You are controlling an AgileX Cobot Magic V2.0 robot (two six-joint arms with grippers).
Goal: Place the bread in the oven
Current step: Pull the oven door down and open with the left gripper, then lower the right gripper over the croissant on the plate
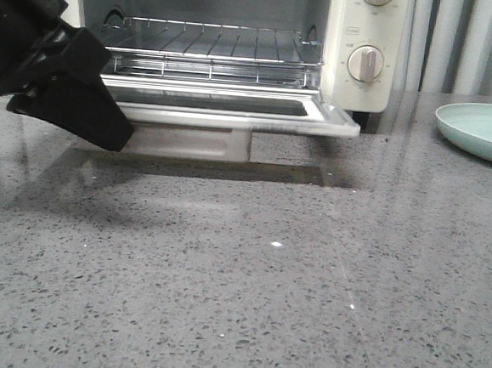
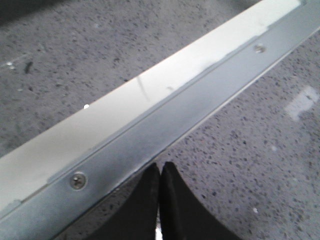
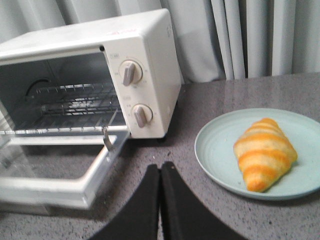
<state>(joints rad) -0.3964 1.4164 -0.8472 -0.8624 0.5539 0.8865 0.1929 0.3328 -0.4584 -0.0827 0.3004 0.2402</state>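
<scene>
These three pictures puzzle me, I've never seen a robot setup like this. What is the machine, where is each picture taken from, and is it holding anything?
It is a robot with two arms, each ending in a pair of black fingers. One picture looks forward over a grey speckled table; the other two come from small cameras on the wrists, so the fingers show at the bottom edge.

In the front view, the black shape is the left gripper, beside the open door of a cream toaster oven with a wire rack inside. The left wrist view looks straight down at that door's edge.

The right wrist view shows the right gripper, the oven and a striped golden bread lying on a pale green plate.

Both pairs of fingers are shut and hold nothing.
</scene>
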